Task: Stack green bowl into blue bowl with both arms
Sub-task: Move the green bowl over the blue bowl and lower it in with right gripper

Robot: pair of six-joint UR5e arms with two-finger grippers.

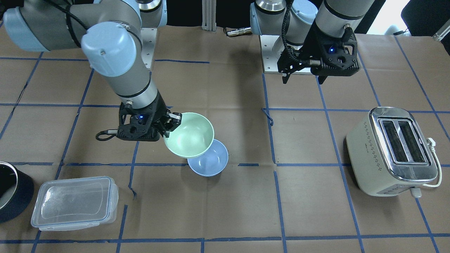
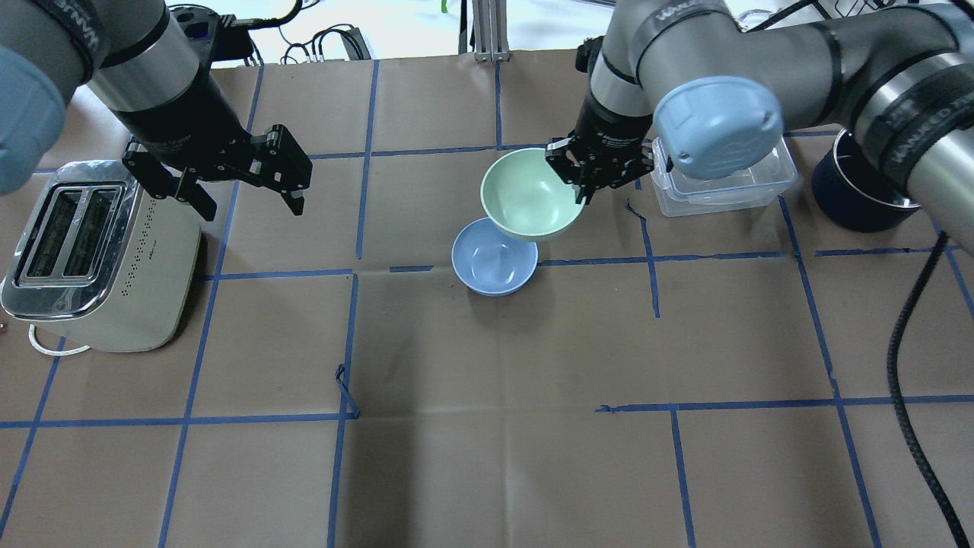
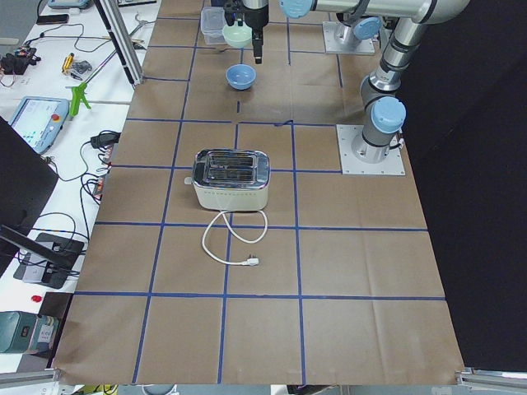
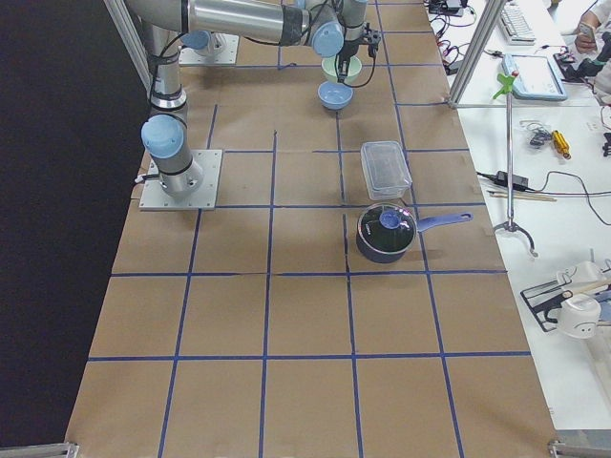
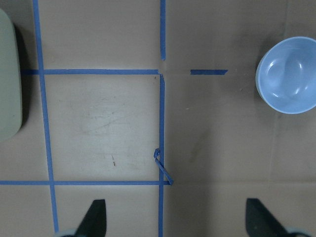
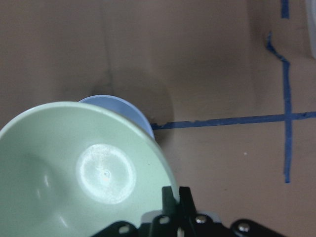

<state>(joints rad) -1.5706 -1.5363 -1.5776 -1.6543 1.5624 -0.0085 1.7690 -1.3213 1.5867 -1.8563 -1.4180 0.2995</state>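
Observation:
My right gripper [image 2: 584, 176] is shut on the rim of the pale mint-green bowl [image 2: 529, 194] and holds it in the air, tilted. The green bowl overlaps the far edge of the pale blue bowl [image 2: 491, 259], which stands upright and empty on the table. In the right wrist view the green bowl [image 6: 84, 168] fills the lower left, with the blue bowl [image 6: 118, 106] peeking out beyond it. My left gripper [image 2: 251, 207] is open and empty, raised near the toaster, far from both bowls. The left wrist view shows the blue bowl [image 5: 288, 81] at the right edge.
A cream toaster [image 2: 84, 251] with a white cord stands on my left side. A clear lidded plastic container [image 2: 723, 186] and a dark pot [image 2: 856, 190] stand on my right, beyond the right gripper. Blue tape lines cross the brown table cover.

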